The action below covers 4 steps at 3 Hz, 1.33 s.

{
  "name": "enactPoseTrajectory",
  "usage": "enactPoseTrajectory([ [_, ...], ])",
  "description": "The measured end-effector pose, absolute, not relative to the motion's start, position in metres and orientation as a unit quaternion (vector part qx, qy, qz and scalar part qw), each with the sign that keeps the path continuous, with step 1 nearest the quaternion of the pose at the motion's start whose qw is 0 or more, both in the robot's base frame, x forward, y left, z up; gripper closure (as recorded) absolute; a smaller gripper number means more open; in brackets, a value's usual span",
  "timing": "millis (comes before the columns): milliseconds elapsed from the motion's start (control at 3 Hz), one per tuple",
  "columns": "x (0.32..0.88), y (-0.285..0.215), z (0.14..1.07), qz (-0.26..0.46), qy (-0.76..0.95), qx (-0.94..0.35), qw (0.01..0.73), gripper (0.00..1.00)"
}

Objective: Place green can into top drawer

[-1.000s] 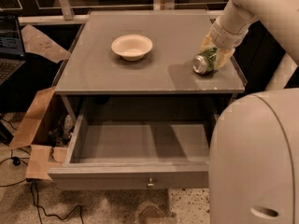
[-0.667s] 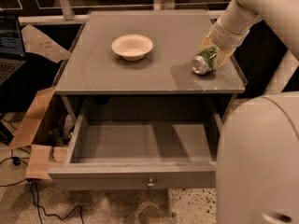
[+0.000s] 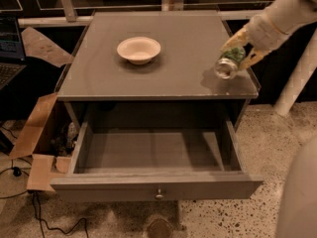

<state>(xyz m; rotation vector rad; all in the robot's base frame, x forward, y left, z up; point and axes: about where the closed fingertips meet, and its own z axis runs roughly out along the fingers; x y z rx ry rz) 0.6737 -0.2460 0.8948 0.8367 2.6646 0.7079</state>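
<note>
The green can point(image 3: 229, 63) lies on its side, silver end toward me, held just above the right part of the grey cabinet top point(image 3: 168, 78). My gripper point(image 3: 239, 49) comes in from the upper right and is shut on the can, its yellowish fingers point(image 3: 254, 58) on either side of it. The top drawer point(image 3: 156, 155) is pulled out wide below the cabinet top, its inside bare, with a small round knob point(image 3: 159, 194) on the front panel.
A cream round bowl point(image 3: 138, 49) sits on the cabinet top, left of centre. Cardboard pieces point(image 3: 37, 143) and cables lie on the floor at the left. A white pole point(image 3: 297, 83) stands at the right. Part of my pale body point(image 3: 299, 197) fills the lower right corner.
The gripper has lifted the can off the cabinet top and shifted it slightly toward the front right. My body has drawn back toward the right of the view.
</note>
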Motion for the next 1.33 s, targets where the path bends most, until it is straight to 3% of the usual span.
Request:
enactPoseTrajectory([
  [667, 0.614, -0.275, 0.896, 0.335, 0.931, 0.11, 0.093, 1.0],
  [1333, 0.614, -0.275, 0.895, 0.338, 0.933, 0.063, 0.105, 1.0],
])
